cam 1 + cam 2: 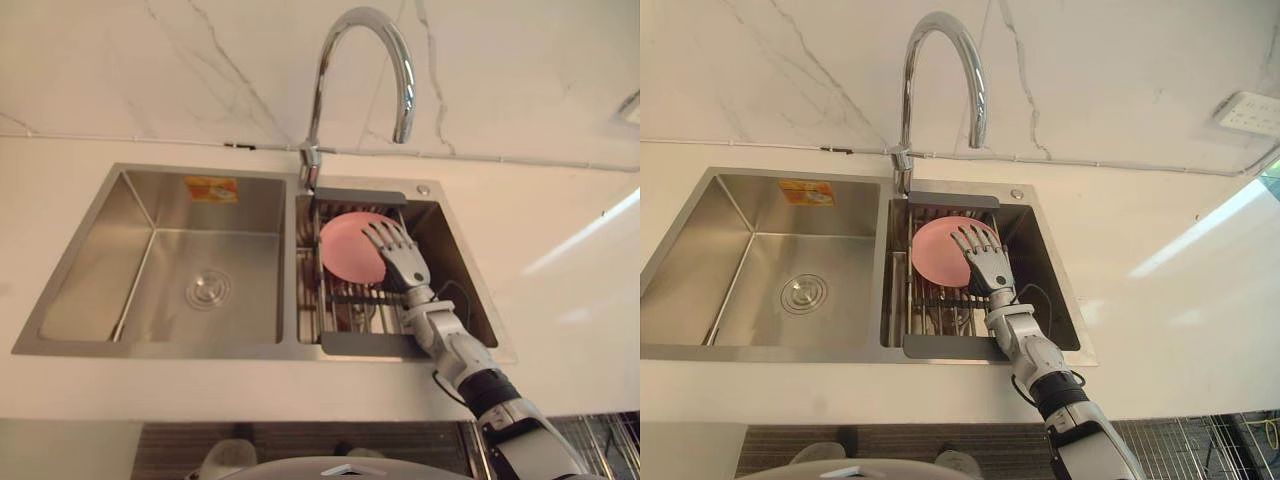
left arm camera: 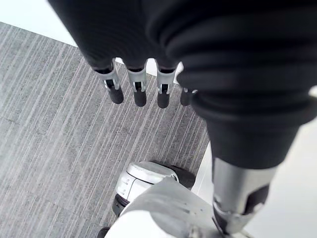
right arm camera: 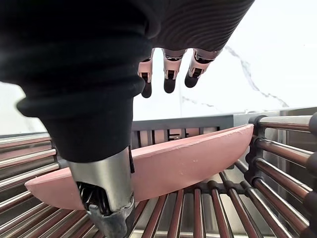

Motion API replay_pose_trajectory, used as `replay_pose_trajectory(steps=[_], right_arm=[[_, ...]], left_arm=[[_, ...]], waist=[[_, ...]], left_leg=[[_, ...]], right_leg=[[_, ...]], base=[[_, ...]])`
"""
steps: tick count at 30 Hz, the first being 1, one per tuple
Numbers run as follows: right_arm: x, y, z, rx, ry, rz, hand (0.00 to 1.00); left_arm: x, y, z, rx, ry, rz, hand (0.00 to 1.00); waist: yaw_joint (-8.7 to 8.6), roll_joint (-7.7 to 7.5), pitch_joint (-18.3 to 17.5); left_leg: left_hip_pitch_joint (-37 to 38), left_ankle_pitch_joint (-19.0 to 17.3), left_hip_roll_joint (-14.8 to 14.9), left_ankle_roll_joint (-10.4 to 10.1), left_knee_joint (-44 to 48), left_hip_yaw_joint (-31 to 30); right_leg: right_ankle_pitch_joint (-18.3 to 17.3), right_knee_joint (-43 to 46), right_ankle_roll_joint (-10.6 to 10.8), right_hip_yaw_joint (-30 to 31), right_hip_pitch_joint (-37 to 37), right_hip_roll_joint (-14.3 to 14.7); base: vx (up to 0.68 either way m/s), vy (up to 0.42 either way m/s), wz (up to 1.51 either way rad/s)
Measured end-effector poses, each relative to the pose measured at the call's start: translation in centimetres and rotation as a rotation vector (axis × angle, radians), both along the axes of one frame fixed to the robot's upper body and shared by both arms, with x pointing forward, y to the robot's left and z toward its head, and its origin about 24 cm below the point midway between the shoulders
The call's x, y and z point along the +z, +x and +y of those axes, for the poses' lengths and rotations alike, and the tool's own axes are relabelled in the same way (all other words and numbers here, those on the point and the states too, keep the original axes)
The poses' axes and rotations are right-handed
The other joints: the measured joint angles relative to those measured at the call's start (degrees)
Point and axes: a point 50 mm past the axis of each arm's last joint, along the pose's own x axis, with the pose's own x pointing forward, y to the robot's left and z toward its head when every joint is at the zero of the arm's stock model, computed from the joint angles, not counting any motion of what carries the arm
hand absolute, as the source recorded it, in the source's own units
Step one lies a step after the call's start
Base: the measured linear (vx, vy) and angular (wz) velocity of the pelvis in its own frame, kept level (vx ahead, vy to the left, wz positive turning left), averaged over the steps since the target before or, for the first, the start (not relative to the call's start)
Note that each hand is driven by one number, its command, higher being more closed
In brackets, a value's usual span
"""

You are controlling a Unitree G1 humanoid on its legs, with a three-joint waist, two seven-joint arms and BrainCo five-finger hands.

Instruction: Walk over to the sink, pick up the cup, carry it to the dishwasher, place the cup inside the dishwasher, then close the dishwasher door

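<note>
as the robot stands at the counter, its left hand [image 2: 134,82] hangs low over the grey striped floor [image 2: 49,124], fingers straight and loose, holding nothing.

step in hand, by my reading: the pick-up at the sink. the walk over looks done; nothing is lifted yet.

farther in, the right hand [image 1: 398,255] reaches into the right basin of the sink [image 1: 150,350]. its fingers are spread and straight over the pink cup [image 1: 345,250], not closed on it. the cup reads shallow, more like a bowl, and rests on the bars of the draining rack [image 1: 352,345].

next move likely calls for lowering the fingers past the far rim, bringing the thumb to the near rim, pinching, then lifting clear of the bars.

head views give the layout: left basin with its drain [image 1: 207,290], faucet [image 1: 400,80] arching beyond the rack, marble wall [image 1: 200,60] behind.

the right wrist view adds what they lack: thumb [image 3: 106,198] in front of the near rim, fingertips [image 3: 169,85] above and beyond the cup. whether the thumb touches the rim i cannot tell.
</note>
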Motion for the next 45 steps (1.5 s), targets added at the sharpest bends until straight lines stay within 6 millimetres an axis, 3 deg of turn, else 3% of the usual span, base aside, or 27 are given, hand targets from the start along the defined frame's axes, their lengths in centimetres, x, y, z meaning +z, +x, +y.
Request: replay_pose_trajectory(steps=[15,20,30,31,38,45], right_arm=[[0.8,0.4,-0.8,-0.038,0.087,-0.025,0.0],[4.5,1.6,-2.1,-0.112,0.188,-0.205,0.0],[5.4,2.2,-1.8,-0.114,0.209,-0.215,0.0],[5.2,2.3,-1.7,-0.106,0.207,-0.187,1.0],[3.9,2.4,-0.4,-0.041,0.193,-0.017,1.0],[3.4,2.2,0.4,-0.009,0.189,0.004,1.0]], left_arm=[[-0.1,-0.3,-0.3,0.002,-0.028,0.001,0.0],[-0.3,-0.6,-1.5,0.007,-0.061,0.01,0.0],[-0.2,-0.7,-1.0,0.002,-0.052,0.011,0.0],[-0.1,-0.6,-1.0,0.001,-0.051,0.01,0.0],[-0.1,-0.6,-1.0,-0.002,-0.05,0.01,0.0],[-0.1,-0.6,-0.9,-0.006,-0.048,0.01,0.0]], waist=[[-0.14,0.76,0.5],[-0.18,3.0,1.3],[0.6,1.98,1.2],[0.65,1.89,1.2],[1.43,1.46,1.2],[1.71,0.73,0.9]], left_leg=[[-0.2,0.4,-0.1,0.2,0.0,-0.2],[-0.6,0.6,-0.4,0.4,0.0,-0.4],[-0.8,0.9,-0.6,0.8,0.0,-0.4],[-0.7,0.9,-0.6,0.8,0.0,-0.4],[-0.6,0.8,-0.6,0.7,0.0,-0.4],[-0.8,0.9,-0.7,0.8,0.0,-0.4]], right_leg=[[0.3,-0.2,0.1,-0.1,-0.1,-0.1],[0.4,-0.5,0.2,-0.1,-0.2,-0.5],[1.0,-0.5,0.6,-0.2,0.0,-0.5],[1.0,-0.5,0.6,-0.1,0.0,-0.5],[1.0,-0.5,0.6,-0.1,0.1,-0.5],[1.1,-0.5,0.6,-0.1,0.1,-0.7]], base=[[0.0,0.0,0.0],[0.0,0.0,0.02],[0.0,0.0,0.01],[0.0,0.0,0.0],[0.0,0.0,0.0],[0.0,0.0,0.0]])
